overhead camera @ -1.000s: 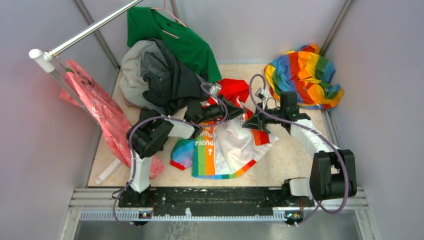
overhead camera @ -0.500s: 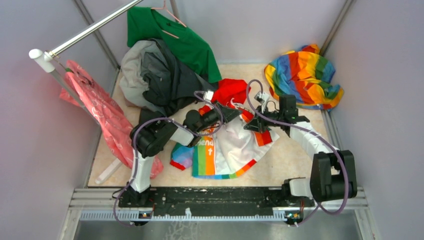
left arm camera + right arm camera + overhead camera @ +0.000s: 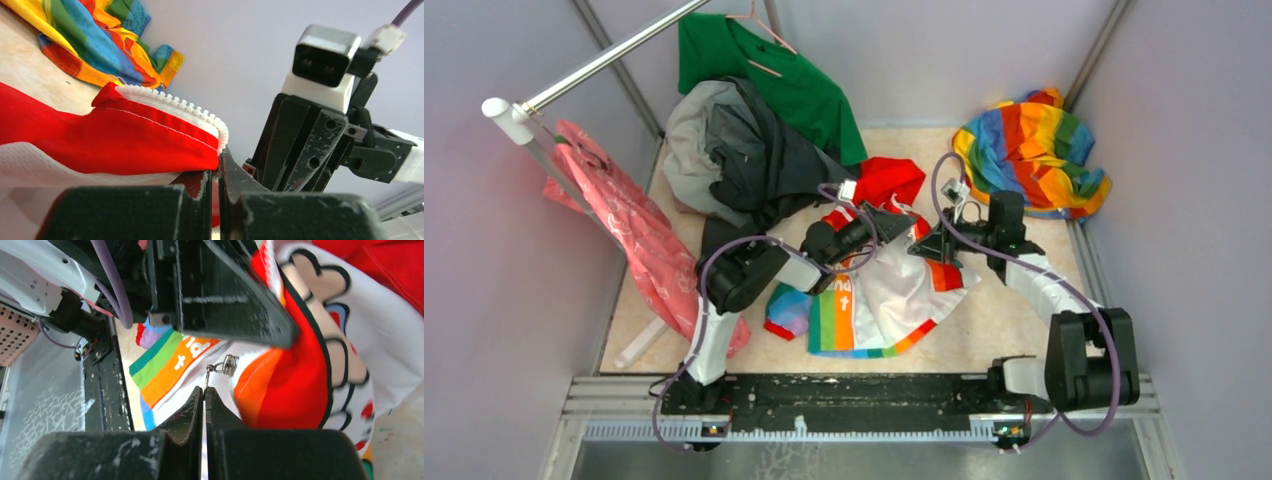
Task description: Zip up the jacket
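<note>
The small white jacket (image 3: 894, 300) with rainbow panels lies mid-table, its red hood (image 3: 886, 180) toward the back. My left gripper (image 3: 892, 222) is shut on the jacket's red front edge with white zipper teeth (image 3: 175, 107), its fingertips (image 3: 218, 165) pinching the cloth. My right gripper (image 3: 922, 247) faces it closely. In the right wrist view its tips (image 3: 204, 390) are shut on the thin metal pull tab of the zipper slider (image 3: 226, 365). The open white zipper line (image 3: 192, 367) runs down beside the rainbow panel.
An all-rainbow cloth (image 3: 1029, 150) lies at the back right. A dark grey garment (image 3: 754, 160) and a green shirt (image 3: 784, 70) pile up at the back left. A pink garment (image 3: 624, 220) hangs from the rail (image 3: 594, 65) on the left. Walls close in on both sides.
The left arm's elbow has shifted right and both grippers have stayed nearly in place, still holding the jacket's front. The hood shows more.
</note>
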